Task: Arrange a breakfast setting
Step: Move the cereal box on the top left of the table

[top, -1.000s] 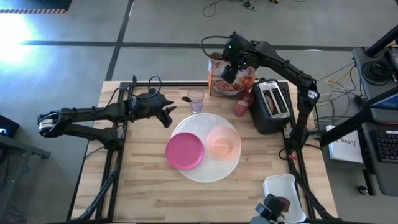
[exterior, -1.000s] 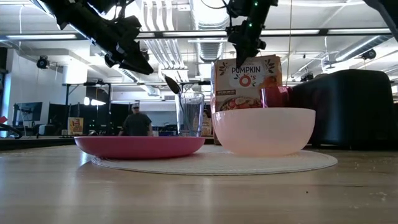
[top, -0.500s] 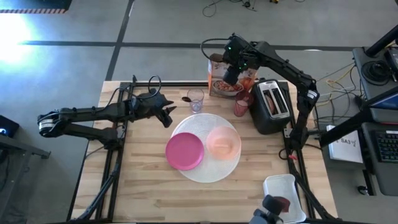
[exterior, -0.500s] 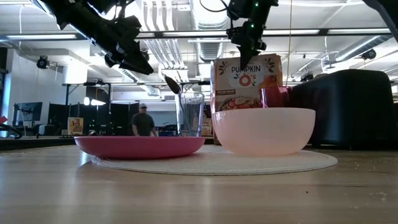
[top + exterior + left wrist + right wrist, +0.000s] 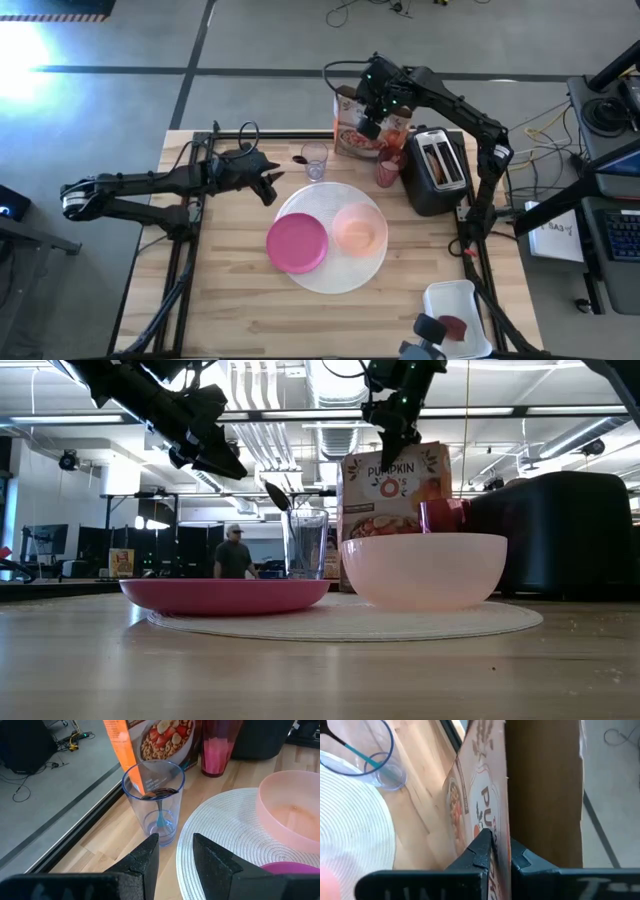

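The orange cereal box (image 5: 360, 138) stands at the table's far edge, tilted in the low view (image 5: 395, 495). My right gripper (image 5: 372, 126) is shut on its top. The small clear glass (image 5: 314, 160) stands left of the box, with the teal-handled spoon (image 5: 159, 815) leaning inside it. The magenta plate (image 5: 297, 243) and the peach bowl (image 5: 359, 228) rest on the white round mat (image 5: 325, 200). The translucent pink cup (image 5: 388, 172) stands right of the box. My left gripper (image 5: 268, 186) hovers open and empty, left of the glass. My right gripper pinches the box's printed front wall at its open top edge (image 5: 496, 822), one finger on the printed face and one inside the box. The fingers come from above, pointing down. The box hangs tilted below them; the bowl hides its bottom, so whether it is clear of the table I cannot tell.
A black toaster (image 5: 437, 170) stands at the table's right edge, close to the pink cup. A white tray (image 5: 455, 305) sits at the near right corner. A person (image 5: 235, 555) moves in the room beyond the table.
My right gripper has shut on the box's top. The cereal box has tipped, and its top edge now slants in the low view.
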You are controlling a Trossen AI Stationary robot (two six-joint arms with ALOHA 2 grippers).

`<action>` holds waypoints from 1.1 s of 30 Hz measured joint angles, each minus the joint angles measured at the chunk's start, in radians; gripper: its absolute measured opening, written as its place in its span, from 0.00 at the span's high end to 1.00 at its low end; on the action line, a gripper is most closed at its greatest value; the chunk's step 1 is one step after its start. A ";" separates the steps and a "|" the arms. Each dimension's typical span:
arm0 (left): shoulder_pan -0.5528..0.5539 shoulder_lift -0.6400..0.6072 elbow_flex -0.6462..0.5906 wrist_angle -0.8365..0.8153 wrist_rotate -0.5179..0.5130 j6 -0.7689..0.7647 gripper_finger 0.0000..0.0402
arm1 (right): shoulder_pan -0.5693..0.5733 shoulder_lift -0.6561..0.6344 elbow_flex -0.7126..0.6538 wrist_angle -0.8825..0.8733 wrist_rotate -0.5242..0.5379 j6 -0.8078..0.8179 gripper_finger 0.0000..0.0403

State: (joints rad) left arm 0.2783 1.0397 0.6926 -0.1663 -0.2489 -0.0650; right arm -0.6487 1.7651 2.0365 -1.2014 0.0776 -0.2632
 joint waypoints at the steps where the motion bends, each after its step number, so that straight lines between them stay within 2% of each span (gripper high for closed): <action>1: 0.000 0.000 0.000 0.000 0.000 0.000 0.74 | 0.000 0.000 0.000 0.011 0.000 -0.008 0.98; 9: 0.000 0.000 0.000 0.001 -0.001 0.000 0.74 | 0.000 0.006 -0.001 0.100 -0.010 -0.064 0.98; 21: 0.000 0.000 0.000 0.001 -0.003 0.003 0.74 | 0.005 0.118 0.001 0.226 -0.029 -0.139 0.98; 27: 0.000 0.000 0.000 0.001 -0.003 0.004 0.74 | 0.014 0.128 0.001 0.264 -0.034 -0.161 0.98; 33: 0.000 0.000 0.000 0.001 -0.003 0.004 0.74 | 0.023 0.128 0.000 0.310 -0.086 -0.176 0.98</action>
State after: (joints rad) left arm 0.2784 1.0397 0.6926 -0.1650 -0.2523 -0.0612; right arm -0.6255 1.8931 2.0364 -0.8915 -0.0087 -0.4387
